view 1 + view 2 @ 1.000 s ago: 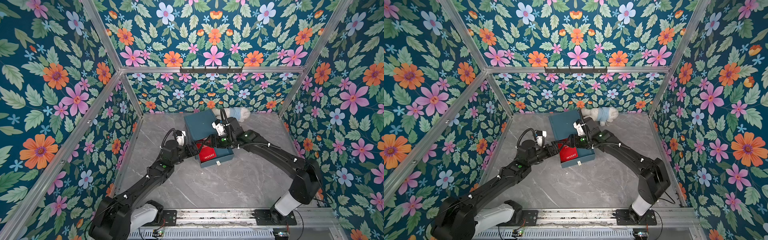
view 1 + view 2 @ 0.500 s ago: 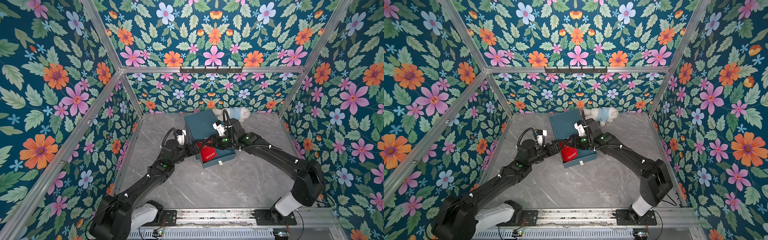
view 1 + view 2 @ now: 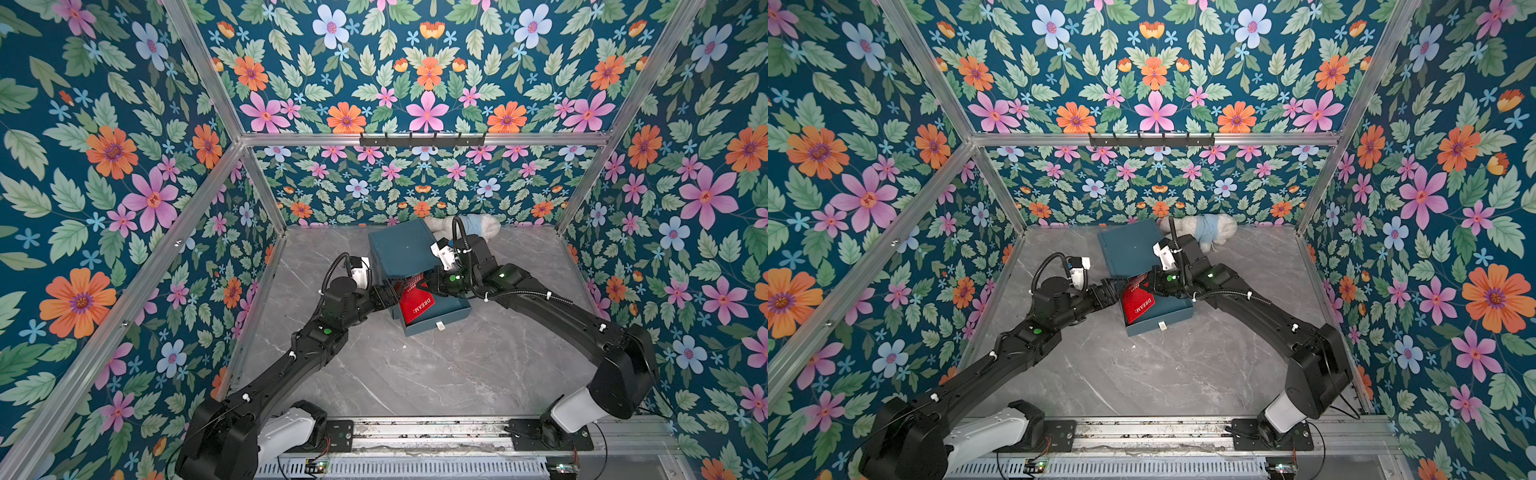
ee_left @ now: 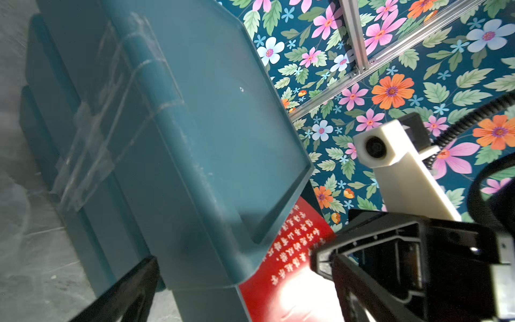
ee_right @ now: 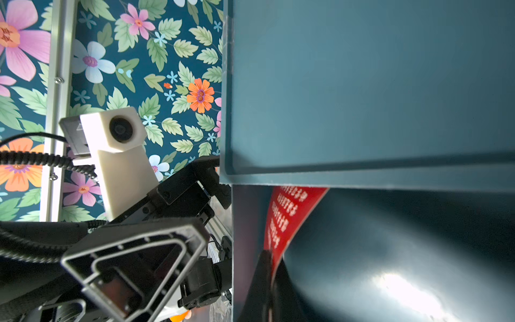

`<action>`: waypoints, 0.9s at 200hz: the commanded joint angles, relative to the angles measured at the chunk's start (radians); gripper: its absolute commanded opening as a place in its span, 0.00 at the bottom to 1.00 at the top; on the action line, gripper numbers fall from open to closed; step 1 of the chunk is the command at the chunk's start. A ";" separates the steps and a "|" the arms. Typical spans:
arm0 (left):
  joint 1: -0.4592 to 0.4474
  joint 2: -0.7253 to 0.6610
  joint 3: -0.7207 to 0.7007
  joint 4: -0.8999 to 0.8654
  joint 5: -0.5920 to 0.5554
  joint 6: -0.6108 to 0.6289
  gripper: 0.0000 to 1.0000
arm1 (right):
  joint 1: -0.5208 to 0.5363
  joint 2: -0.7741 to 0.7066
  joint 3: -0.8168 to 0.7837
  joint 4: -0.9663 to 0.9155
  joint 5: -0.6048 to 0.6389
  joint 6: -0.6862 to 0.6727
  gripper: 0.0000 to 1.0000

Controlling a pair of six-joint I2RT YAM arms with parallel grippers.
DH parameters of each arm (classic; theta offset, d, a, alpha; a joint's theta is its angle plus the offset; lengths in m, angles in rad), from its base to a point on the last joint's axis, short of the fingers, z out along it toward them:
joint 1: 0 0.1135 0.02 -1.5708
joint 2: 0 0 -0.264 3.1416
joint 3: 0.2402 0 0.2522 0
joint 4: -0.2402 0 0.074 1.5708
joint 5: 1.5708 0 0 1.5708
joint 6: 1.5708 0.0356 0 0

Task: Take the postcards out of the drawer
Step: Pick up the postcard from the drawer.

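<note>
Both top views: teal cabinet (image 3: 399, 249) at the far side of the marble table (image 3: 415, 374), its drawer (image 3: 451, 309) standing open toward my base, and a plush toy (image 3: 478, 224) behind. My right gripper (image 3: 428, 286) reaches into the drawer from the right. My left gripper (image 3: 390, 292) is at the drawer's left wall, jaws spread wide, holding nothing. One red postcard (image 3: 417, 305), lettered DREAM, is inside the drawer along its left side, raised and tilted, with its long axis running from the cabinet mouth toward the drawer front. Left wrist view: the cabinet's corner between my spread fingers (image 4: 125, 290); rows of white characters on the red postcard (image 4: 289, 245), unreadable from above. Right wrist view, alone in showing the grip: my right fingers (image 5: 259, 278) clenched on the red postcard's near edge; the card is seen almost edge-on, bowed, its far end under the cabinet's lip.
</note>
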 commanded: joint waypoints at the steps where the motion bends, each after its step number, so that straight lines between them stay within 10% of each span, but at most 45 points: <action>1: 0.002 -0.002 0.015 -0.020 -0.051 0.050 1.00 | -0.006 -0.026 -0.001 -0.001 -0.006 0.033 0.00; 100: 0.012 0.001 0.084 -0.081 -0.174 0.138 1.00 | -0.089 -0.212 -0.072 -0.102 -0.008 0.008 0.00; 180: 0.040 0.001 0.099 -0.122 -0.246 0.146 1.00 | -0.394 -0.369 -0.068 -0.196 -0.003 -0.122 0.00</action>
